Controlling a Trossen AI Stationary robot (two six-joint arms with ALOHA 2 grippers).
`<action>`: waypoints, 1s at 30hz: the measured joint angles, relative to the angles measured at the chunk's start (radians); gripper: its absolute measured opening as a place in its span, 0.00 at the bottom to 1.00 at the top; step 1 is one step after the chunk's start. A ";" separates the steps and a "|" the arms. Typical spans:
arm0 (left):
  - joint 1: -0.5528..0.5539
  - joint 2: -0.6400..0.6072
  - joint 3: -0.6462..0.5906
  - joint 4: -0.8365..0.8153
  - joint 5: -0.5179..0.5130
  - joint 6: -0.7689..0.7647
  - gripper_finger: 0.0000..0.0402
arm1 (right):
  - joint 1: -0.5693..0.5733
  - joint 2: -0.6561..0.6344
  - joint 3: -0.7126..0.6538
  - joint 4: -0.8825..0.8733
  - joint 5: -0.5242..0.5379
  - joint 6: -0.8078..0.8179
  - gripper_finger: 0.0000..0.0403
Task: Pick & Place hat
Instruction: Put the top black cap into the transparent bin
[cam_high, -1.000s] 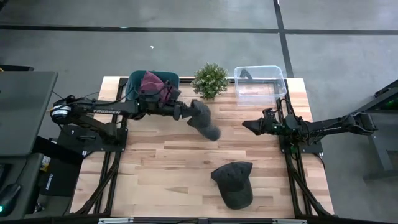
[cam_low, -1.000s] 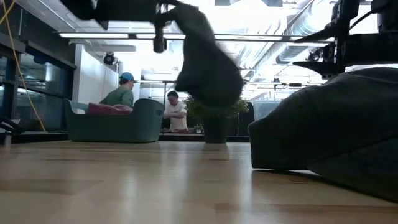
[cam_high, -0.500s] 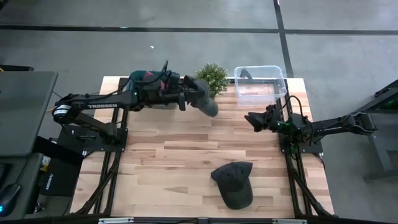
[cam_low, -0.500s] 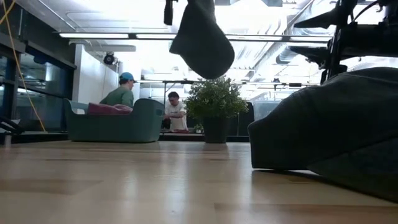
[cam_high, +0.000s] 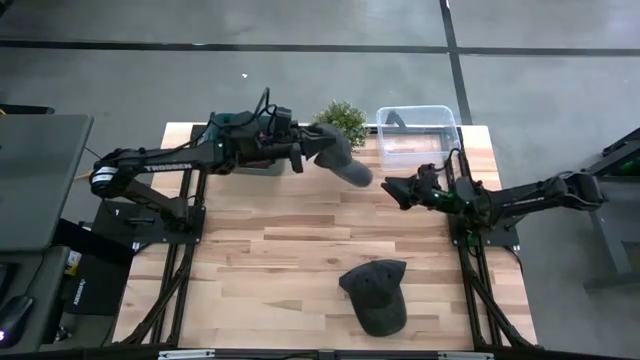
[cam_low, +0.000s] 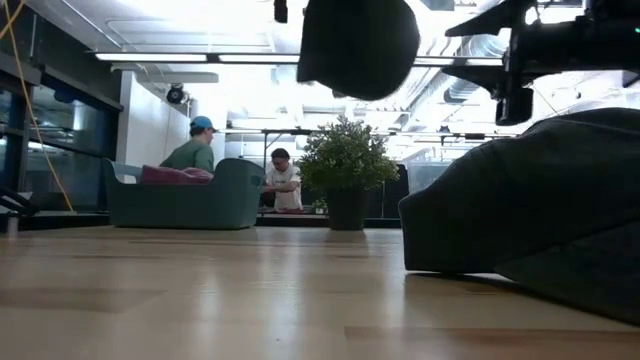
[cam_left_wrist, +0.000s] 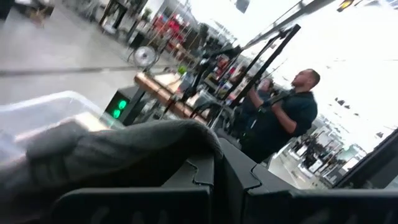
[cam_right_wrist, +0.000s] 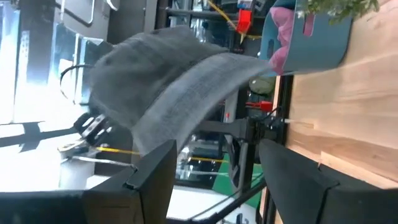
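A grey knit hat (cam_high: 345, 160) hangs in the air over the table's far middle, with my left gripper (cam_high: 303, 158) shut on its left end. In the low view the grey hat (cam_low: 358, 45) shows high above the tabletop. My right gripper (cam_high: 388, 187) stands open just to the hat's right and nearer the table's front, touching nothing. The right wrist view shows the grey hat (cam_right_wrist: 168, 74) beyond the two spread fingers of my right gripper (cam_right_wrist: 214, 168). A dark cap (cam_high: 375, 295) lies flat on the table near the front edge. My left gripper pinches the grey hat's left end (cam_left_wrist: 180, 146) between its two fingers, coming roughly level from the table's left. The hat is lifted clear of the table. It reaches out past the fingers toward the right and sags a little at its free end (cam_high: 360, 176).
A teal bin (cam_high: 235, 130) with pink cloth sits at the far left, partly under my left arm. A potted plant (cam_high: 340, 118) and a clear plastic box (cam_high: 418, 133) stand along the far edge. People show in the room behind the table (cam_low: 195, 150).
My left gripper has risen and swung toward the table's far and right side, carrying the grey hat. The hat hung down over the middle of the table before and now sits higher, stretched out toward the right. My right gripper has risen and moved left toward the hat.
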 joint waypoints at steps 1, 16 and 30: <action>0.000 0.006 0.009 0.006 0.000 0.004 0.00 | 0.000 0.021 0.015 0.007 0.010 0.000 0.56; -0.001 0.032 0.052 -0.002 0.021 0.010 0.00 | -0.016 0.251 0.226 0.011 0.037 -0.004 0.56; -0.022 0.033 0.051 -0.001 0.066 0.010 0.00 | -0.122 0.397 0.373 0.087 -0.076 -0.035 0.57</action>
